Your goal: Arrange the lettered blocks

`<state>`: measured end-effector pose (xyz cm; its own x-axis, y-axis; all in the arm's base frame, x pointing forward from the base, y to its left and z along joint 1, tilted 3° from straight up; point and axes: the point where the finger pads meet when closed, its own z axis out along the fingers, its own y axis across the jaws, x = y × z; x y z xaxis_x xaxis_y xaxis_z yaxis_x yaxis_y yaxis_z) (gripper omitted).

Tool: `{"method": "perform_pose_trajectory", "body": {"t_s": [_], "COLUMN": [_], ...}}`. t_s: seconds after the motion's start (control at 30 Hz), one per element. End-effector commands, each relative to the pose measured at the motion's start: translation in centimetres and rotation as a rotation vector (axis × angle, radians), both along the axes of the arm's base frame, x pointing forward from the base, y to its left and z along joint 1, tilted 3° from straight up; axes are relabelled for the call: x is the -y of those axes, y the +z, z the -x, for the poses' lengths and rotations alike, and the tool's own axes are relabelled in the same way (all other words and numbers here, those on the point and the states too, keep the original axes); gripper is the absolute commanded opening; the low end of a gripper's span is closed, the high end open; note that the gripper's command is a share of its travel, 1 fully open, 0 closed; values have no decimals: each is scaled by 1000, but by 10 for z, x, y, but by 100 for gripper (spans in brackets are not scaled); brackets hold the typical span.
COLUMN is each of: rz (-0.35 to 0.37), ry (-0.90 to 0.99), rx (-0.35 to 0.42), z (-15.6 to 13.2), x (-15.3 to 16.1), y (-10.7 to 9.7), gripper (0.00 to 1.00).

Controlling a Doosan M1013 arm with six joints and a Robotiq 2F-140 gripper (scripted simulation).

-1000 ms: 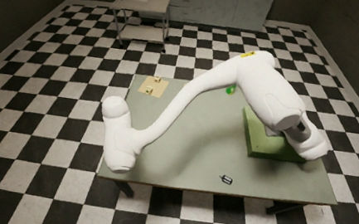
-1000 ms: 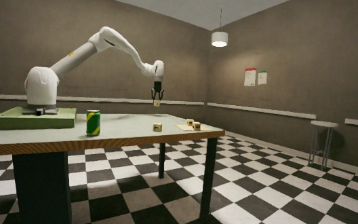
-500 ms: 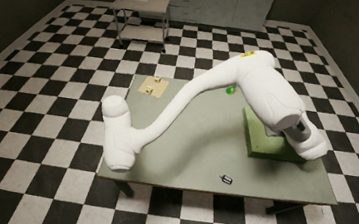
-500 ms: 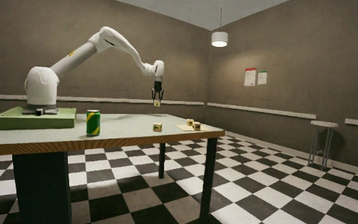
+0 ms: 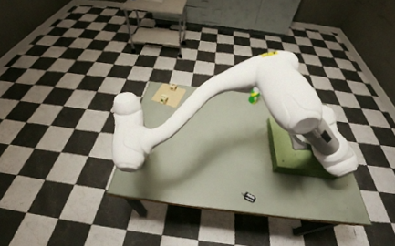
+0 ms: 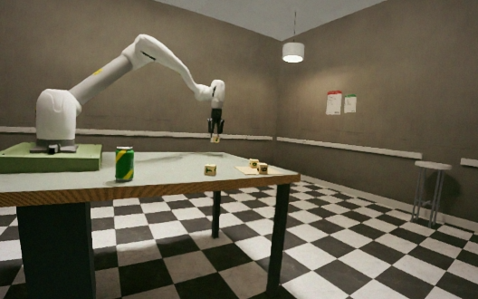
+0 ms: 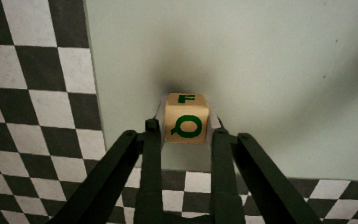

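Note:
My gripper (image 6: 215, 137) (image 7: 186, 109) is shut on a wooden block (image 6: 215, 139) (image 7: 179, 137), held in the air above the table. In the wrist view it shows a green Q, lying turned with its tail at the lower left, and a partly seen green letter on the face beyond. Two blocks stand apart on the tan mat (image 5: 176, 99) (image 6: 244, 170): one block (image 5: 172, 86) (image 6: 262, 168) and another block (image 5: 163, 99) (image 6: 253, 163). Their top letters are too small to read. The fourth block (image 6: 210, 169) lies off the mat, hidden by the arm in the top view.
A green and yellow can (image 5: 254, 97) (image 6: 125, 164) stands on the table (image 5: 212, 157) (image 6: 172, 171), between the robot's green base (image 5: 287, 160) (image 6: 86, 159) and the mat side. A small black object (image 5: 249, 196) lies near the opposite long edge. The held block is near a table corner.

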<state>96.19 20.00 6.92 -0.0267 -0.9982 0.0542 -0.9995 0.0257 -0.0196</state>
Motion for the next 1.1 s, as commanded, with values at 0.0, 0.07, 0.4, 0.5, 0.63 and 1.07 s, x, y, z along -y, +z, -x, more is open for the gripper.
{"method": "perform_pose_trajectory", "body": {"t_s": [0.0, 0.07, 0.4, 0.5, 0.63, 1.07], "rz": [-5, -4, 1, 3, 5, 13], "ry": [139, 173, 510, 610, 710, 1149], "rx": [-7, -9, -26, -31, -36, -58], "z": [-6, -7, -16, -17, -18, -18], "x": [27, 34, 104, 125, 146, 239], "y": [3, 4, 7, 8, 10, 14], "gripper": [33, 33, 33, 33, 33, 33]}}
